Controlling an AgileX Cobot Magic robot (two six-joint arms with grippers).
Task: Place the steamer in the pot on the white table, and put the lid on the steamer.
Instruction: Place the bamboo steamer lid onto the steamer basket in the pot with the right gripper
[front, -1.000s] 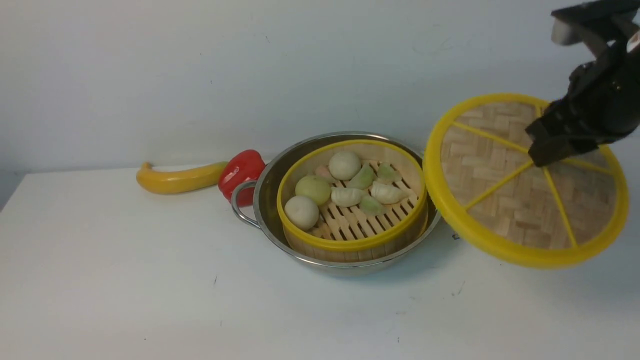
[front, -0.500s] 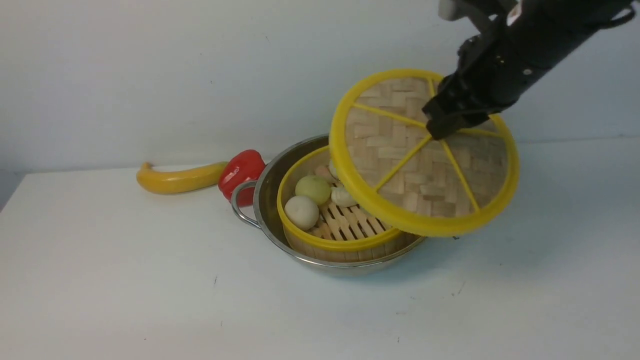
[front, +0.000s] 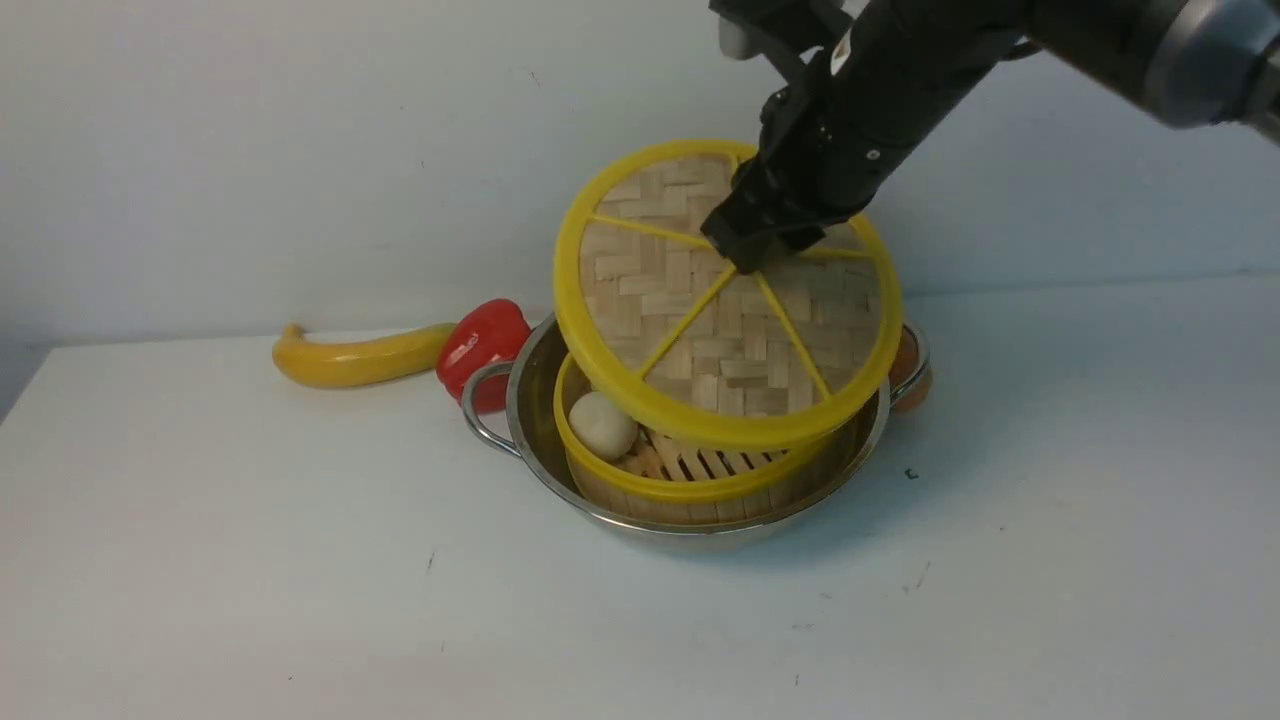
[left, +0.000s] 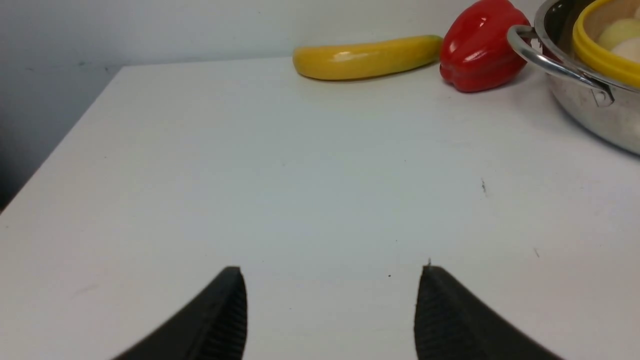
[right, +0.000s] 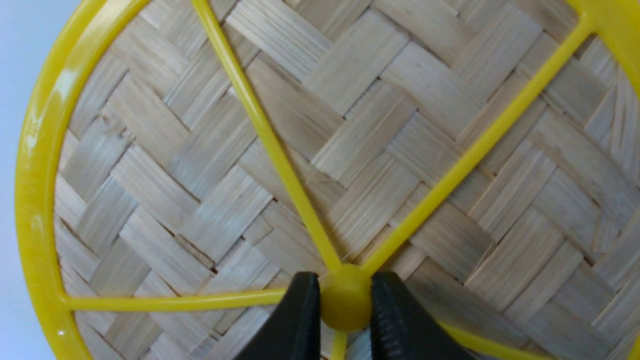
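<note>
The steamer (front: 640, 478) sits inside the steel pot (front: 540, 470) on the white table (front: 300, 560); one pale bun shows at its left. Above it hangs the lid (front: 700, 340), tilted with its woven face toward the front camera and covering most of the steamer. My right gripper (front: 748, 262) is shut on the lid's yellow centre knob (right: 345, 298), one black finger on either side. In the left wrist view my left gripper (left: 330, 280) stands open low over bare table, left of the pot (left: 590, 100), with nothing between its fingers.
A yellow banana-like toy (front: 355, 355) and a red bell pepper (front: 483, 340) lie behind and to the left of the pot, the pepper against its left handle (front: 480, 405). An orange-brown object (front: 908, 368) shows by the right handle. A pale wall rises behind the table.
My right arm has carried the lid leftward from the table's right side to above the steamer, still tilted. The steamer's buns and dumplings are now mostly covered. The pot and steamer have not moved.
</note>
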